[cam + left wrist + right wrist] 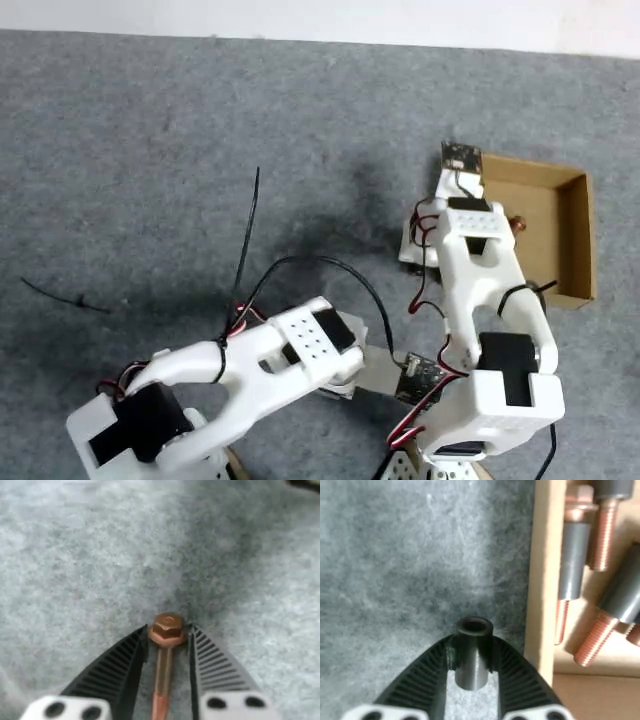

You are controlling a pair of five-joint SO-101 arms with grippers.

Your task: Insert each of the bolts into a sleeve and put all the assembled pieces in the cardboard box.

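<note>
Your left gripper is closing on the bolt. The hex head sits at the fingertips, and the shank runs back between the jaws toward the wrist. It lies on the grey carpet.

Your right gripper is clenched on the sleeve, a dark tube with its open bore poking past the fingertips. It is over the carpet, just beside the cardboard box and outside its wall.

At least three assembled pieces lie inside the box, with the sleeves on the copper bolts.

In the high view the right arm ends at the near-left side of the box and the left arm sits low, well apart from the box.
</note>
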